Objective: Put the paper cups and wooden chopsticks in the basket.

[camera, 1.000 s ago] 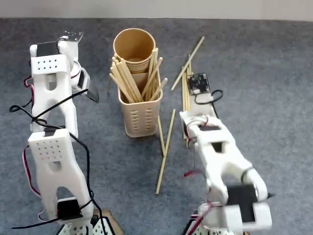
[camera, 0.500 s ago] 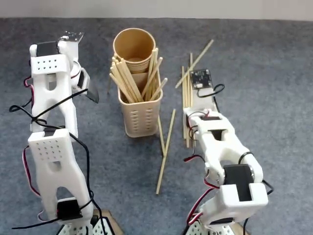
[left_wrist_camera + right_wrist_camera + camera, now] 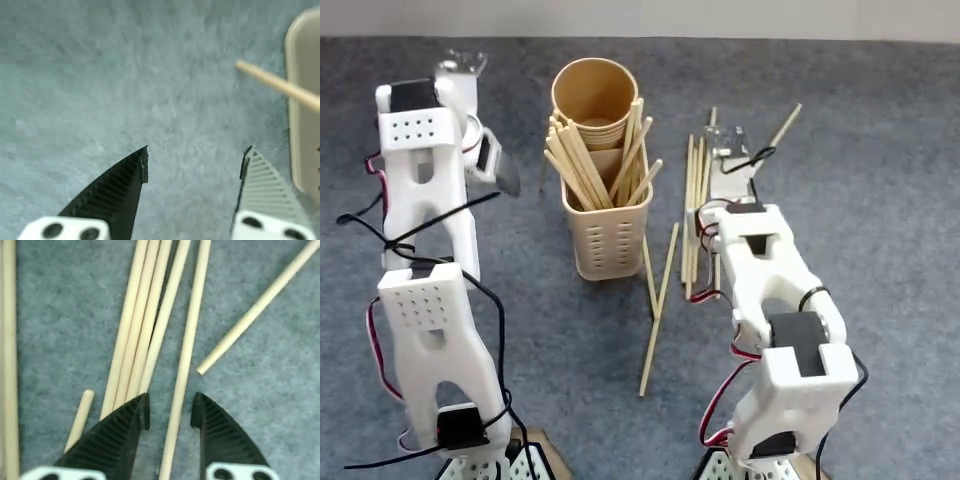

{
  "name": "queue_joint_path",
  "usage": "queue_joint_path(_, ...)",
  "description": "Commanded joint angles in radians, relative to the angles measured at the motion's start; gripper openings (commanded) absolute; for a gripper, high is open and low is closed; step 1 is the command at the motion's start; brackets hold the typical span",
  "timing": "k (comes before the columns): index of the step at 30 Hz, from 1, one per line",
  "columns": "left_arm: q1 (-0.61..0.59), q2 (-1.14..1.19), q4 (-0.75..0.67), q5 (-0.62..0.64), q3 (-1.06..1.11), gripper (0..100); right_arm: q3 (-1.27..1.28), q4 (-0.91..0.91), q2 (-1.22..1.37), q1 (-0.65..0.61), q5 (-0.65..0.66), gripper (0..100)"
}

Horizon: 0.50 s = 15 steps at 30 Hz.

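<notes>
A cream slotted basket [image 3: 605, 235] stands mid-table with stacked paper cups [image 3: 595, 95] and several wooden chopsticks [image 3: 582, 165] inside. Loose chopsticks [image 3: 695, 200] lie in a bundle right of it, two more [image 3: 660, 290] lie nearer the front, and one [image 3: 785, 125] lies angled at the far right. My right gripper [image 3: 171, 404] hangs low over the bundle, open narrowly, its jaws either side of one chopstick [image 3: 187, 355]. In the high view the right gripper [image 3: 715, 165] sits over the bundle's middle. My left gripper [image 3: 195, 152] is open over bare carpet left of the basket [image 3: 305, 100].
Grey carpet covers the table. One chopstick tip [image 3: 277, 85] sticks out from the basket toward my left gripper [image 3: 498, 175]. Open carpet lies to the far right and at the front between the two arm bases.
My right arm has stretched farther from its base along the bundle. The angled chopstick was pushed to the right, and the bundle slid a little toward the basket. The left arm barely shifted.
</notes>
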Motion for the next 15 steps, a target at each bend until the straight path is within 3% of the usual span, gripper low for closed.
queue_joint_path(1, 0.027, -0.068, 0.011, -0.011, -0.163, 33, -0.024, 0.008, 0.002, -0.007, -0.006, 17.0)
queue_joint_path(7, -0.025, -0.105, 0.017, -0.054, -0.355, 35, -0.022, 0.008, 0.004, -0.002, -0.006, 17.0)
queue_joint_path(11, -0.022, -0.225, 0.018, -0.091, -0.234, 34, -0.022, 0.007, 0.004, -0.004, -0.006, 17.0)
queue_joint_path(15, -0.010, -0.504, 0.018, -0.104, 0.047, 33, -0.022, 0.007, 0.005, -0.005, -0.006, 17.0)
